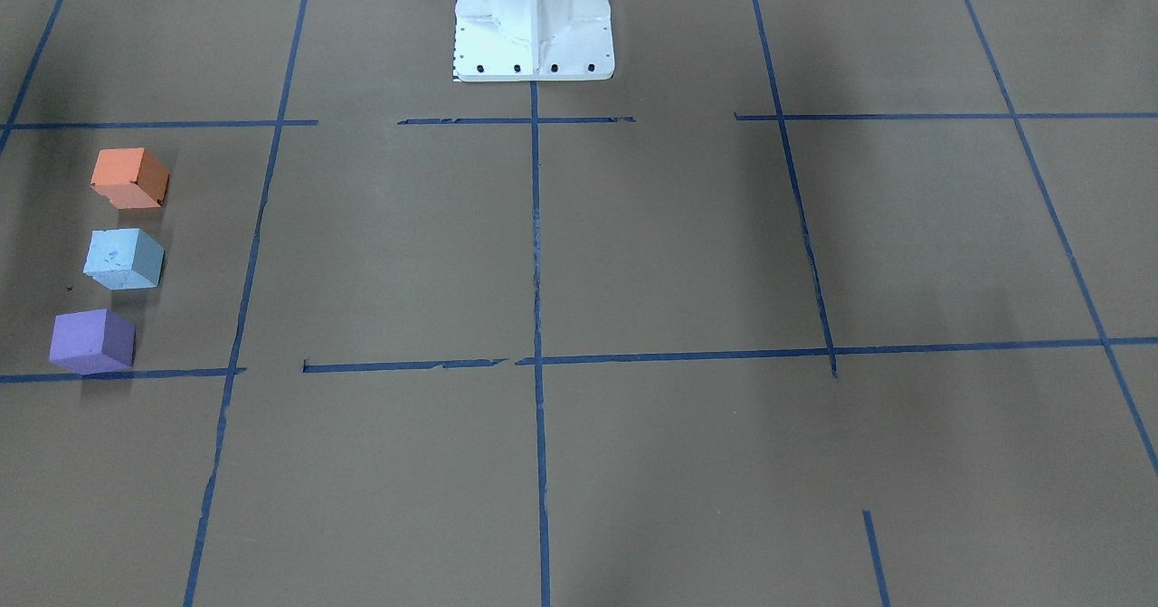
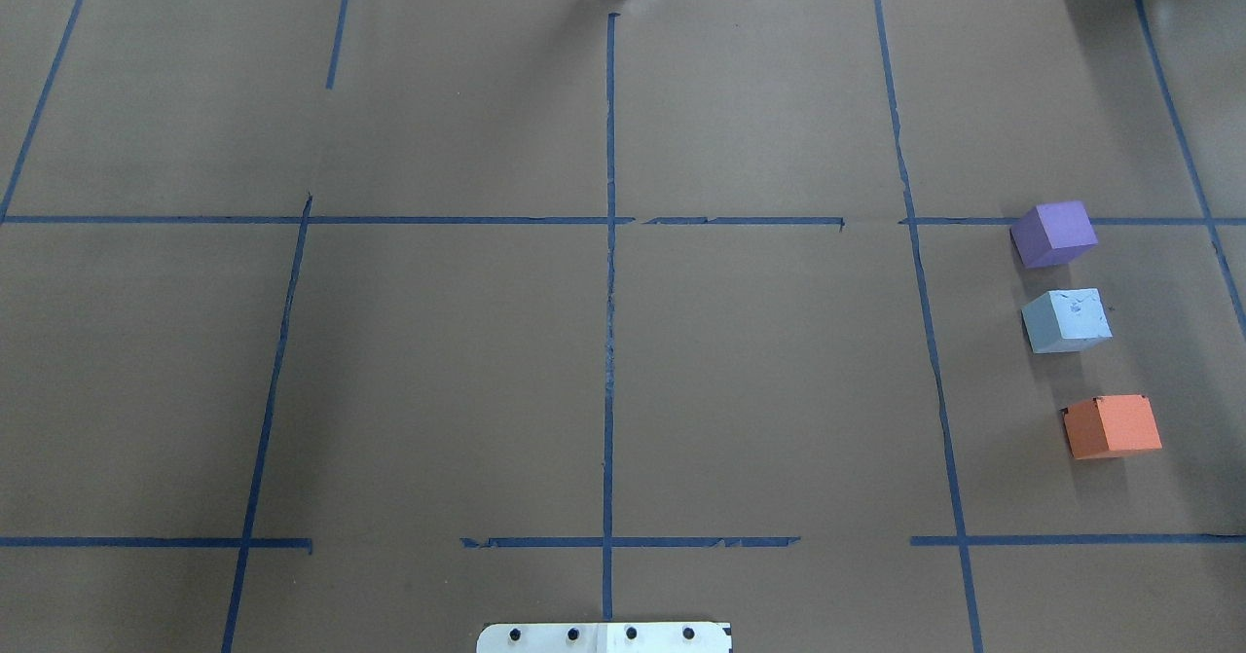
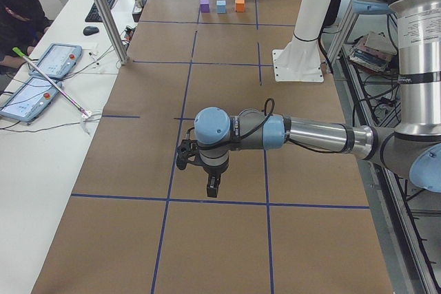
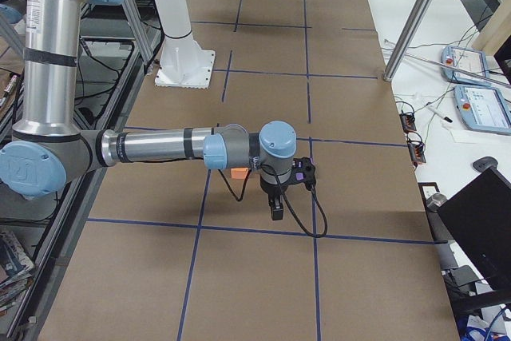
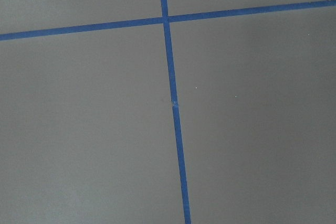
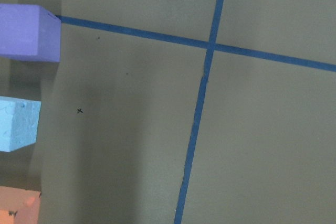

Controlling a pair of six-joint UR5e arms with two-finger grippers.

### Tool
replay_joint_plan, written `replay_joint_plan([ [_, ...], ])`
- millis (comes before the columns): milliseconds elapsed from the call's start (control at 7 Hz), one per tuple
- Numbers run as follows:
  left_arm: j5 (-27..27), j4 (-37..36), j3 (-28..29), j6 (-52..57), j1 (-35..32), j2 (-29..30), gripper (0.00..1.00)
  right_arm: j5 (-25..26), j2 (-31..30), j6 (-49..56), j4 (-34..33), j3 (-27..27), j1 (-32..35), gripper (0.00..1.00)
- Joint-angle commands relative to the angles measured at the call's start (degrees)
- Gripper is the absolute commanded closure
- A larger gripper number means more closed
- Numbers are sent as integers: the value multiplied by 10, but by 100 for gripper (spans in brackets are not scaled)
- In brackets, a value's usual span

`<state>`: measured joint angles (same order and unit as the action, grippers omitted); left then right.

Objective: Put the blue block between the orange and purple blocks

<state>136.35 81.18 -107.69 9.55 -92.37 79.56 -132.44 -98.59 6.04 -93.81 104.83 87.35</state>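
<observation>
The light blue block (image 2: pixel 1066 320) sits on the brown table between the purple block (image 2: pixel 1053 234) and the orange block (image 2: pixel 1112 426), in a row at the robot's right. The front view shows the same row: orange (image 1: pixel 129 177), blue (image 1: pixel 124 259), purple (image 1: pixel 92 341). The right wrist view sees the edges of the purple (image 6: pixel 29 32), blue (image 6: pixel 18 124) and orange (image 6: pixel 18 205) blocks. My left gripper (image 3: pixel 213 187) hangs above the table, far from the blocks. My right gripper (image 4: pixel 277 212) hangs above the table beside the row. I cannot tell whether either is open or shut.
The white robot pedestal (image 1: pixel 534 28) stands at the table's middle edge. Blue tape lines (image 2: pixel 609 342) divide the table into cells. A side bench with tablets (image 3: pixel 41 74) and a metal pole (image 3: pixel 103 12) runs along the far edge. A monitor (image 4: pixel 479 221) stands there too.
</observation>
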Motion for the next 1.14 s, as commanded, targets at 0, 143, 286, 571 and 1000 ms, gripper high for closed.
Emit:
replay_joint_plan([
  [0,-4,2,12,0,0,-3,0,4,-8,17,-39,12,12,0],
  [143,-6,4,20,2,0,-3,0,3,-9,17,-39,13,12,0],
  [286,-7,1,21,-1,0,-3,0,3,-12,17,-38,13,12,0],
  [571,-10,-5,20,1,0,-4,0,0,-12,19,-38,12,12,0],
  [1000,-9,-6,30,1,3,-4,0,-2,-21,22,-37,13,12,0],
])
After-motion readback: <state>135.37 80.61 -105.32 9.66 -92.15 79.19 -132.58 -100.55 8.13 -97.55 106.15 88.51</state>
